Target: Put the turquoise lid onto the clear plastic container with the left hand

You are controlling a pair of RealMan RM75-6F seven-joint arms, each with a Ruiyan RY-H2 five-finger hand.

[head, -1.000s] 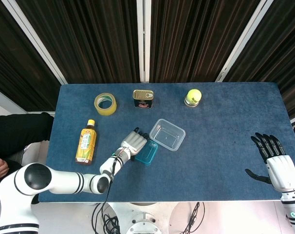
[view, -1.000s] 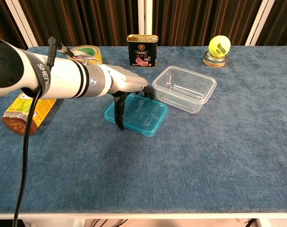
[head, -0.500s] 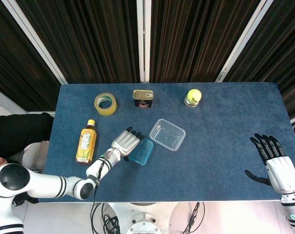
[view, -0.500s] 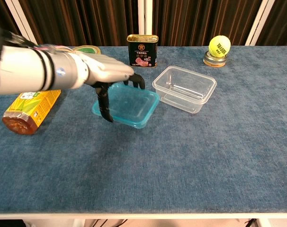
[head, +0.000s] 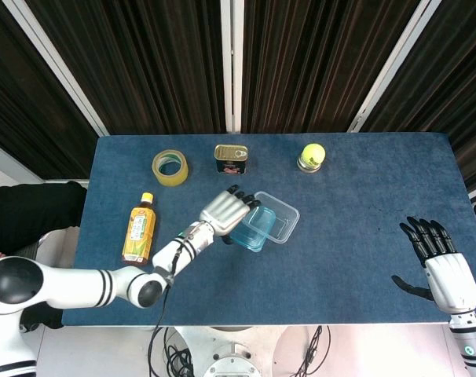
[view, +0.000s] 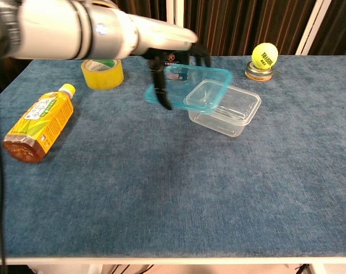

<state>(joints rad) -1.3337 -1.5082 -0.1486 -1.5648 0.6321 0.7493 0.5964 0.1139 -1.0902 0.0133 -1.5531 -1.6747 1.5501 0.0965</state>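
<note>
While your left hand (head: 225,209) has the lid off the table, here is the layout, all places given from the clear plastic container (view: 224,107).

left hand: yours, gripping the turquoise lid (view: 190,87) from above, fingers curled down over its far and near edges; it sits just left of the container in the chest view (view: 173,48).

turquoise lid: held in the air, tilted, its right part overlapping the container's left rim; in the head view the lid (head: 252,228) covers the container's left end (head: 279,217). Not seated. Cannot tell whether it touches the rim.

clear plastic container: open, upright on the blue table (view: 161,188), right half uncovered.

right hand: your right hand (head: 441,263) is well to the right of the container at the table's right edge, fingers spread, holding nothing; seen in the head view only.

tin can: the tin can (head: 231,158) stands behind the container, to its left; in the chest view it is mostly hidden by your left hand.

tennis ball: the yellow tennis ball (view: 264,55) is behind the container, to its right, resting on a small round tin (view: 258,72).

tape roll: the yellow tape roll (view: 102,72) is far left of the container, towards the back.

drink bottle: the bottle (view: 37,123) lies on its side, well left of the container, yellow cap pointing to the back.
</note>
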